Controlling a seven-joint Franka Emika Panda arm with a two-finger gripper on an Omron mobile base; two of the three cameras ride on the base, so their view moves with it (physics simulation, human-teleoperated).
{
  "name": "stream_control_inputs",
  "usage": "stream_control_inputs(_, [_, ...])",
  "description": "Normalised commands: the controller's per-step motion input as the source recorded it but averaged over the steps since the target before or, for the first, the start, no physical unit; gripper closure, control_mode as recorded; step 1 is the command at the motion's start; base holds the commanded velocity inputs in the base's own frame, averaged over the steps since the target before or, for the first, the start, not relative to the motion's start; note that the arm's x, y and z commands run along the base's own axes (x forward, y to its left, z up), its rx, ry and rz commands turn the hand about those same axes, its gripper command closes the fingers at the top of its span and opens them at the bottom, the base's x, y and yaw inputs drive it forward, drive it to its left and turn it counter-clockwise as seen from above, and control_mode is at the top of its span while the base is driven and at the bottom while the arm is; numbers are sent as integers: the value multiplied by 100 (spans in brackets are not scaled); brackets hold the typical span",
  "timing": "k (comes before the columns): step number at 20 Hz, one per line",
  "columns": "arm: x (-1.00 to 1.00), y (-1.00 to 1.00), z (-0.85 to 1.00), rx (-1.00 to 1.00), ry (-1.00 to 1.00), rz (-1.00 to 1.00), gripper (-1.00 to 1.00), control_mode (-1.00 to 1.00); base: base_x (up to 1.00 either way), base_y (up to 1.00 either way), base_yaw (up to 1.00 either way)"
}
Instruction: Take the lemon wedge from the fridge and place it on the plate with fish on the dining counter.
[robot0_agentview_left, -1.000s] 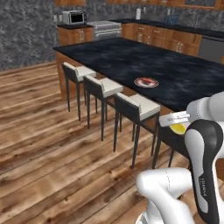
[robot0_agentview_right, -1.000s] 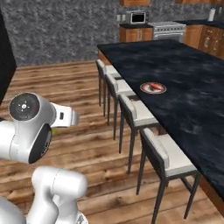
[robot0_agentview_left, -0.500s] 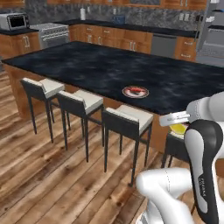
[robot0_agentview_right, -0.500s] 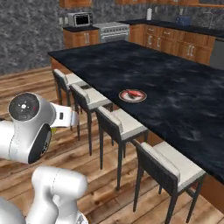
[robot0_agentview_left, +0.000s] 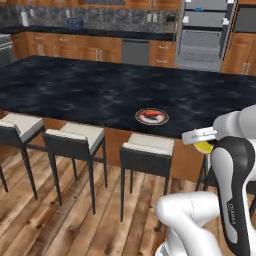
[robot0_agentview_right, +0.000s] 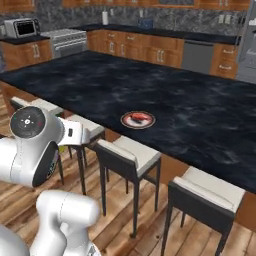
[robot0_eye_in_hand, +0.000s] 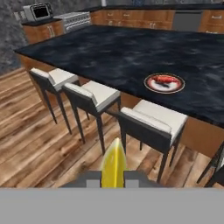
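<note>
My gripper (robot0_eye_in_hand: 113, 177) is shut on the lemon wedge (robot0_eye_in_hand: 113, 165), a small yellow slice standing upright between the fingertips. In the left base view the lemon wedge (robot0_agentview_left: 203, 147) sits in the gripper (robot0_agentview_left: 202, 144) beside the arm's dark elbow, over the floor in front of the dining counter (robot0_agentview_left: 75, 90). The plate with fish (robot0_agentview_left: 152, 116) lies near the counter's front edge, ahead and to the left of the gripper. The plate (robot0_agentview_right: 137, 119) is also in the right base view, and the hand view has it (robot0_eye_in_hand: 164, 82) at upper right. The grey fridge (robot0_agentview_left: 204, 32) stands at the back wall.
A row of white-cushioned stools (robot0_agentview_left: 147, 146) (robot0_agentview_right: 127, 152) (robot0_eye_in_hand: 153, 116) lines the counter's front between me and the plate. Wooden cabinets (robot0_agentview_left: 95, 47) and a dishwasher (robot0_agentview_left: 135, 51) run along the far wall, with a stove (robot0_agentview_right: 67, 42) and microwave (robot0_agentview_right: 22, 27) at left. Wood floor (robot0_eye_in_hand: 39, 131) lies below.
The whole scene has shifted as the base drove along the counter and turned toward it. The plate now lies nearer and more central. The wedge stays held in the gripper.
</note>
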Motion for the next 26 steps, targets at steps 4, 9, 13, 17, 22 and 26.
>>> stream_control_inputs(4, [0, 0, 0, 0, 0, 0, 100, 100, 100, 83, -55])
stream_control_inputs(9, [0, 0, 0, 0, 0, 0, 100, 100, 100, 4, -53])
stream_control_inputs(13, [50, 9, -3, -2, 6, -25, 100, -100, 50, 3, -26])
stream_control_inputs(17, [100, 4, -6, -3, 14, -40, 100, -100, 0, 0, 0])
stream_control_inputs(22, [100, 32, -9, -7, 12, -11, 100, -100, 0, 0, 0])
stream_control_inputs(26, [100, 46, -23, 0, 14, -1, 100, -100, 0, 0, 0])
